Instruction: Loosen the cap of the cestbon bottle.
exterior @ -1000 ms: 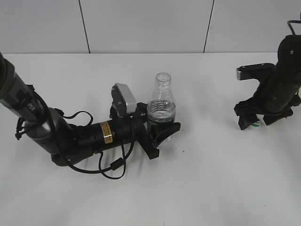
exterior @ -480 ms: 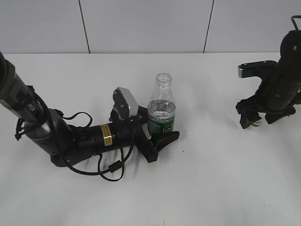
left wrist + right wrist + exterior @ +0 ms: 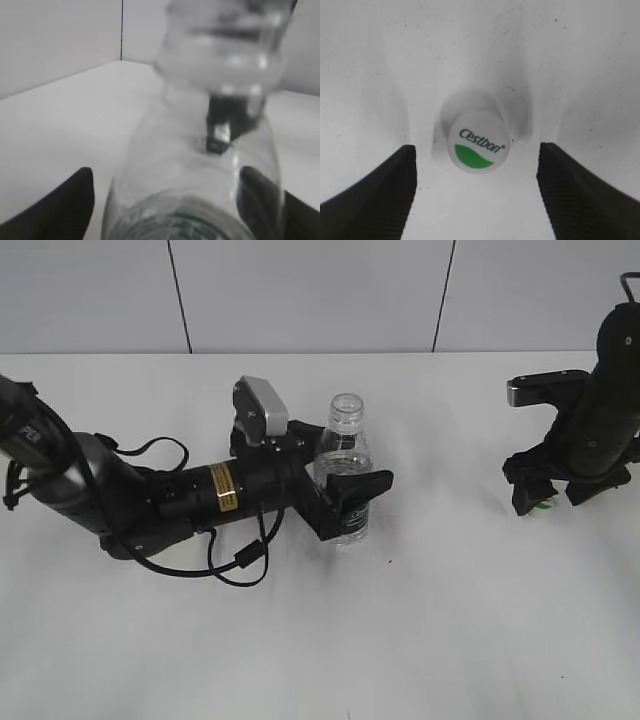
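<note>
Left arm (image 3: 150, 502): black, cylindrical, yellow label band on forearm, black cables looping beside it, silver-grey camera block (image 3: 262, 408) on wrist. Right arm (image 3: 600, 405): black, bulky, silver-grey bracket (image 3: 540, 390). Gripper fingers (image 3: 380, 187) matte black, finely ribbed.

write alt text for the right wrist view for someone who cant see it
A small white cap printed "Cestbon" over a green leaf mark sits alone on a white table, seen from directly above. The right gripper is open, its two dark fingers either side, touching nothing.
</note>
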